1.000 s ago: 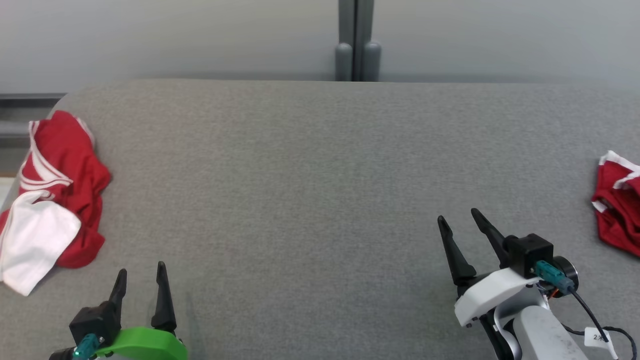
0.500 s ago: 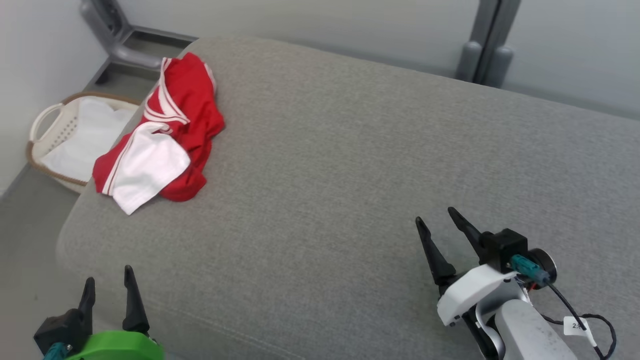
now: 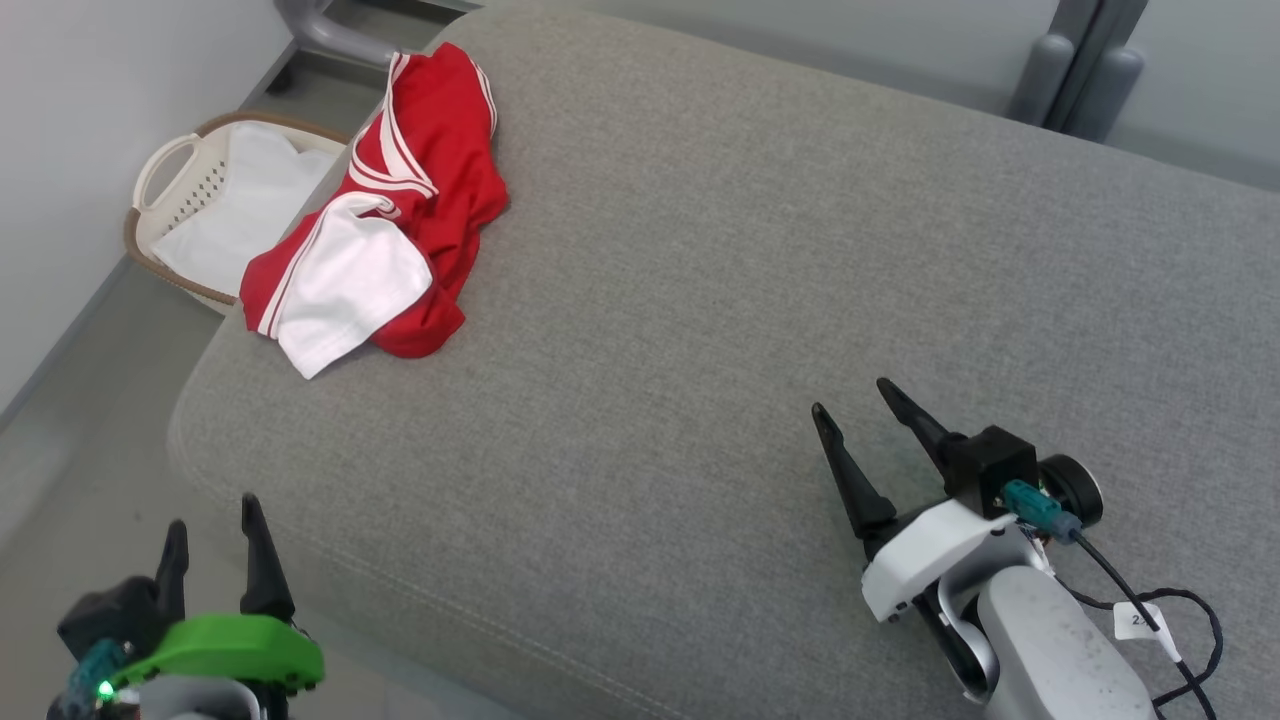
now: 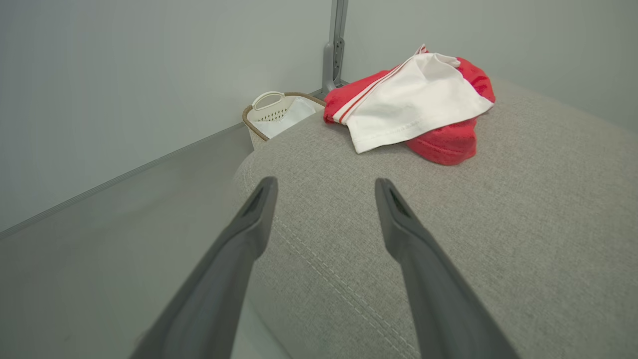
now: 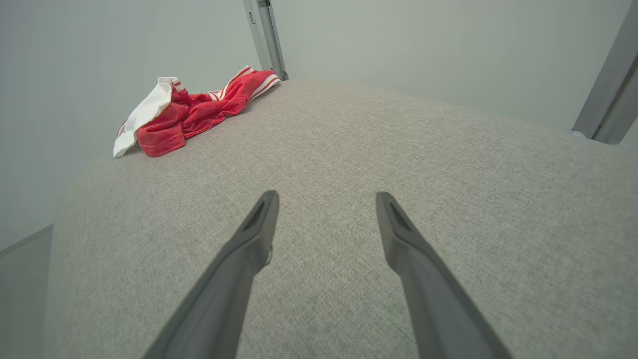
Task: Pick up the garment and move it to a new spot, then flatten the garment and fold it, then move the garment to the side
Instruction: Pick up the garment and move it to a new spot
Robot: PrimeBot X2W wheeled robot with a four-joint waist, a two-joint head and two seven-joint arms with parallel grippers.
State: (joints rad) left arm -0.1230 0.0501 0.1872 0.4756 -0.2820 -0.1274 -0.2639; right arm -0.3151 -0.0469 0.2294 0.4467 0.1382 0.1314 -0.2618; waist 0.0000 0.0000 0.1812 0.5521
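Head view: garment (image 3: 400,230), red w/ white stripes + one white panel, lies crumpled at approx 10 o'clock on the grey padded surface (image 3: 720,300), close to its far-left corner and along the left edge. L hand (image 3: 213,512) at 7 o'clock, off the surface's near-left corner, over the floor (image 3: 70,430). Its fingers are parted w/ nothing between them. R hand (image 3: 850,396) at 4 o'clock, over the surface, fingers spread and holding nothing, tips aimed toward 11 o'clock. Both hands well apart from garment. Pale laundry basket (image 3: 148,182) w/ brown rim stands on the floor at 10 o'clock, just beside the surface edge and the garment, w/ white cloth (image 3: 235,195) inside. L wrist view: garment at 1 o'clock beyond the parted fingers, white panel on top, red folds under and behind it. Basket at 12 o'clock past the surface corner. R wrist view: garment at 10 o'clock, far across the grey fabric. Grey posts (image 3: 1075,70) at 1 o'clock behind the surface, by the wall.
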